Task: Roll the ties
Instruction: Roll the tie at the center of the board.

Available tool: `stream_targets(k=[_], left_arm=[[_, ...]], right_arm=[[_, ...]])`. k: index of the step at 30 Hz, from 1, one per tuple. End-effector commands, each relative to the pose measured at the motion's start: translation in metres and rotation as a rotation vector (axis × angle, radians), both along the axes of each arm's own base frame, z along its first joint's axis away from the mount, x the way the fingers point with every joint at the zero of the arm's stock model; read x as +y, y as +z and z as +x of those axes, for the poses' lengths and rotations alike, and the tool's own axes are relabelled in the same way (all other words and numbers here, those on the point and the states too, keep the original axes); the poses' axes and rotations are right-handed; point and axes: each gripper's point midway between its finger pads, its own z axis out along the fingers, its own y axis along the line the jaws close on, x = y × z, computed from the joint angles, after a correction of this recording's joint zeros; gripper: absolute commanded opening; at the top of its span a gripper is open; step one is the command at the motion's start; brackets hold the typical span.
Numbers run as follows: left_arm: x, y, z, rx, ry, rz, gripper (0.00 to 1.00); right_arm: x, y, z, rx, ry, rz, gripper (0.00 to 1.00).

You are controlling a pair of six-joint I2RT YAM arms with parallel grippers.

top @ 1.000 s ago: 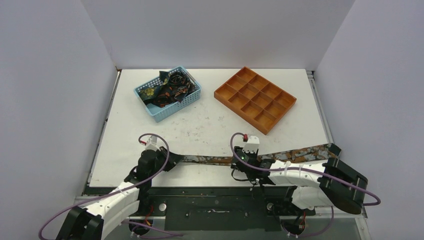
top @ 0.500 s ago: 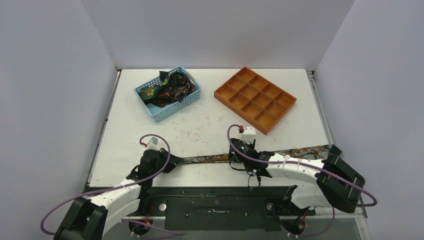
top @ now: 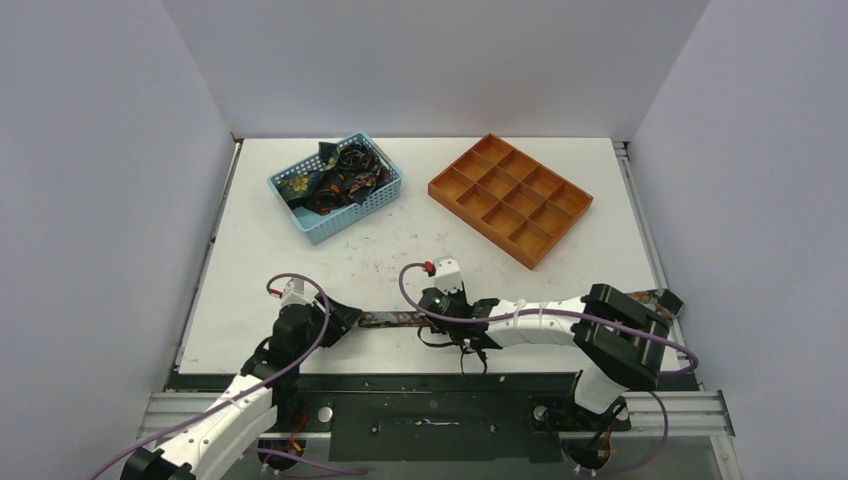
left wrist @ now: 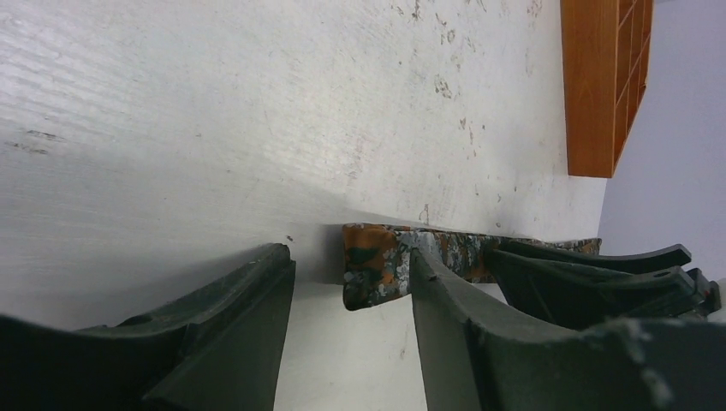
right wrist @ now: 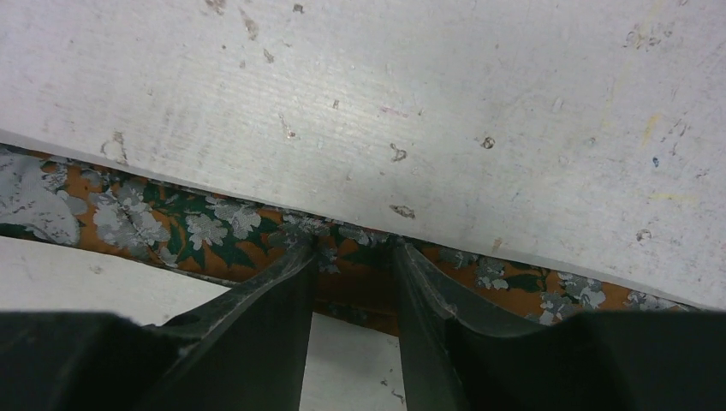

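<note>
One tie [top: 390,319], dark with an orange and grey floral pattern, lies flat along the near edge of the table, running right to its far end [top: 665,298]. My left gripper [top: 345,318] is open at the tie's left end. In the left wrist view the tie's end [left wrist: 377,265] lies between the spread jaws of that gripper [left wrist: 351,274], against the right finger [left wrist: 437,295]. My right gripper [top: 432,322] stands on the tie a little to the right. In the right wrist view its jaws [right wrist: 351,253] are slightly apart, with the tips resting on the tie [right wrist: 171,223].
A light-blue mesh basket [top: 285,180] at the back left holds several more tangled ties [top: 335,175]. An orange compartment tray [top: 470,215] sits at the back right and shows in the left wrist view [left wrist: 599,86]. White walls enclose the table on three sides.
My right gripper has slid left along the tie, from its middle to close by the left gripper. The left gripper has stayed at the tie's left end.
</note>
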Motion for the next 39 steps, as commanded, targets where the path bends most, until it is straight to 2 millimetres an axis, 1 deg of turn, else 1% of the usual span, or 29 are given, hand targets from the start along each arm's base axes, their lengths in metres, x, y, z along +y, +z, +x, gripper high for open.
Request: stream_targets(k=[1, 3, 5, 7, 9, 13, 15, 19, 23, 27, 31, 32, 33, 34, 35, 37, 38, 39], left_arm=[[0.013, -0.009, -0.005, 0.037, 0.038, 0.059, 0.5], [0.012, -0.01, -0.005, 0.037, 0.036, 0.055, 0.48], [0.011, -0.013, -0.006, 0.049, 0.028, 0.055, 0.46], [0.009, -0.011, -0.004, 0.04, 0.02, 0.048, 0.44], [0.007, -0.013, -0.004, 0.048, 0.012, 0.048, 0.43], [0.006, -0.015, -0.003, 0.051, 0.01, 0.049, 0.41], [0.006, -0.015, -0.003, 0.051, 0.01, 0.049, 0.41], [0.006, -0.013, -0.002, 0.041, 0.009, 0.046, 0.4], [0.006, -0.013, -0.003, 0.042, 0.007, 0.048, 0.39], [0.007, -0.013, -0.003, 0.039, 0.011, 0.049, 0.39], [0.006, -0.012, -0.003, 0.038, 0.009, 0.049, 0.4], [0.006, -0.012, -0.003, 0.038, 0.008, 0.048, 0.41], [0.006, -0.011, -0.002, 0.037, 0.008, 0.049, 0.42], [0.006, -0.011, -0.002, 0.038, 0.006, 0.05, 0.44], [0.006, -0.009, -0.002, 0.037, 0.005, 0.051, 0.45], [0.006, -0.007, -0.003, 0.043, 0.004, 0.057, 0.46], [0.007, -0.005, -0.004, 0.051, 0.006, 0.063, 0.46], [0.009, -0.003, -0.005, 0.054, 0.01, 0.066, 0.46]], right_arm=[[0.009, 0.006, -0.001, -0.012, 0.019, -0.003, 0.36], [0.01, 0.002, -0.003, -0.003, 0.027, -0.014, 0.32], [0.01, -0.002, -0.006, 0.001, 0.029, -0.02, 0.26], [0.009, -0.003, -0.01, 0.002, 0.031, -0.022, 0.19], [0.009, -0.001, -0.011, -0.003, 0.024, -0.017, 0.14], [0.01, 0.006, -0.015, -0.018, 0.021, -0.003, 0.11], [0.01, 0.011, -0.014, -0.031, 0.012, 0.005, 0.06], [0.009, 0.022, -0.014, -0.051, -0.004, 0.018, 0.05], [0.004, 0.025, -0.018, -0.053, -0.018, 0.017, 0.05], [-0.002, 0.018, -0.024, -0.039, -0.028, 0.017, 0.05], [0.0, 0.005, -0.029, -0.008, -0.01, 0.012, 0.06], [0.001, 0.002, -0.03, -0.004, -0.007, 0.006, 0.09], [0.002, 0.0, -0.029, -0.001, -0.008, 0.003, 0.18], [0.003, -0.001, -0.029, -0.001, -0.011, 0.002, 0.24], [0.003, 0.0, -0.027, -0.005, -0.017, 0.005, 0.37], [0.004, 0.006, -0.025, -0.019, -0.029, 0.018, 0.54], [0.004, 0.012, -0.023, -0.032, -0.039, 0.023, 0.6], [0.003, 0.017, -0.021, -0.043, -0.046, 0.025, 0.63]])
